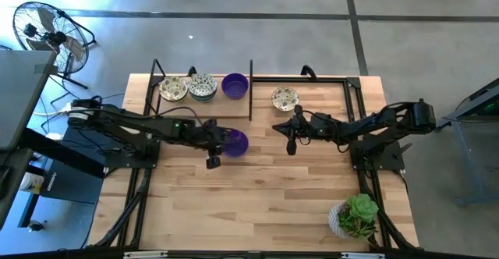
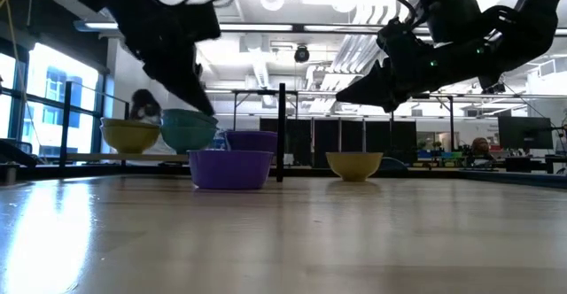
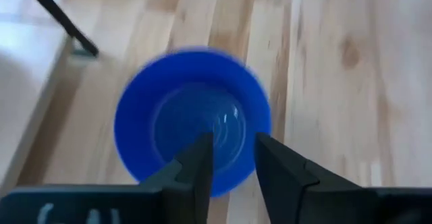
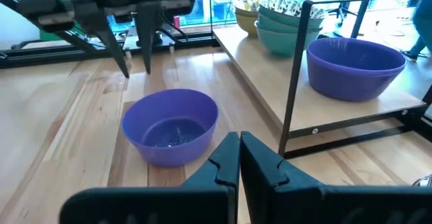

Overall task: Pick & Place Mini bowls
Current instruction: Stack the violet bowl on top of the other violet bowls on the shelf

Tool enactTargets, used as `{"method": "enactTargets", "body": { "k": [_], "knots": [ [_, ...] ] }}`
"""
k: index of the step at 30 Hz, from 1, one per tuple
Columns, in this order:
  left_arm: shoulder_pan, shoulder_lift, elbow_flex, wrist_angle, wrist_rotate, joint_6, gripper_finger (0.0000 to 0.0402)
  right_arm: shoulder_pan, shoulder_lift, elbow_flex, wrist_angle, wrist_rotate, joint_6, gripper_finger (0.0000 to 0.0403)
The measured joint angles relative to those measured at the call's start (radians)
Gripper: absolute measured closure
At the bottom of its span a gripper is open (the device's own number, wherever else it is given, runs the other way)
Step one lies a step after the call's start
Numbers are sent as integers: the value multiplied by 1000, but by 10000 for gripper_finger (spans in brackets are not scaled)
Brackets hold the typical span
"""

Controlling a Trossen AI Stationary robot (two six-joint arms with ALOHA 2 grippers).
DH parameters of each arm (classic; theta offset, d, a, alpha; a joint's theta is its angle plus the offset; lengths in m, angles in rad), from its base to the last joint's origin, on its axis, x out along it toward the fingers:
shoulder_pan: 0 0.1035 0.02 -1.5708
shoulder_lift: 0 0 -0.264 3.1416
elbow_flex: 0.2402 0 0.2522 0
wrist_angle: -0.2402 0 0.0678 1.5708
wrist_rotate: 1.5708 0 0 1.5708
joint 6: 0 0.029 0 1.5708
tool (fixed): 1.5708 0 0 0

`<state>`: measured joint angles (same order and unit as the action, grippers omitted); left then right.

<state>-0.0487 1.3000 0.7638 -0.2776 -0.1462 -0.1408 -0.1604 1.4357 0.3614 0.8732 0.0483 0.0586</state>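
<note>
Left arm (image 1: 132, 126): I see black jointed links, a white band by its base, a small green light mid-arm.
Right arm (image 1: 374, 126): black as well, with loose dark cables looping along the links.
Left gripper (image 3: 229, 166): two dark, flat, tapering fingers on a broad dark body.
Right gripper (image 4: 239, 158): I see matching dark angular fingers with stepped edges.

Glossy purple bowl (image 4: 170, 125), pale wood table (image 1: 265, 189) (planked, smooth)

front half of table (image 1: 257, 196) open | black upright post (image 1: 251, 90) walls shelf side | plant (image 1: 355, 216) blocks near-right corner
</note>
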Motion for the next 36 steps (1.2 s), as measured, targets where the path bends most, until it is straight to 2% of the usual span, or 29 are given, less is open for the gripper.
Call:
{"method": "enactTargets", "body": {
  "k": [7, 12, 18, 25, 29, 36],
  "knots": [
    [0, 149, 115, -129, 2, 2, 262, 0, 0, 0, -9, 0, 0, 400],
    [-14, 250, 155, -144, 36, 24, 244, 0, 0, 0, -16, -1, -14, 401],
    [-48, 301, 183, -152, 40, 41, 238, 0, 0, 0, -19, -3, -15, 402],
    [-64, 307, 189, -144, -29, 58, 238, 0, 1, 0, -18, -3, -15, 402],
    [-63, 307, 189, -146, -54, 58, 255, 0, 1, 0, -17, -3, -15, 401],
    [-63, 344, 187, -177, -74, 64, 321, 0, 1, 0, -16, -3, -15, 400]
  ]
}}
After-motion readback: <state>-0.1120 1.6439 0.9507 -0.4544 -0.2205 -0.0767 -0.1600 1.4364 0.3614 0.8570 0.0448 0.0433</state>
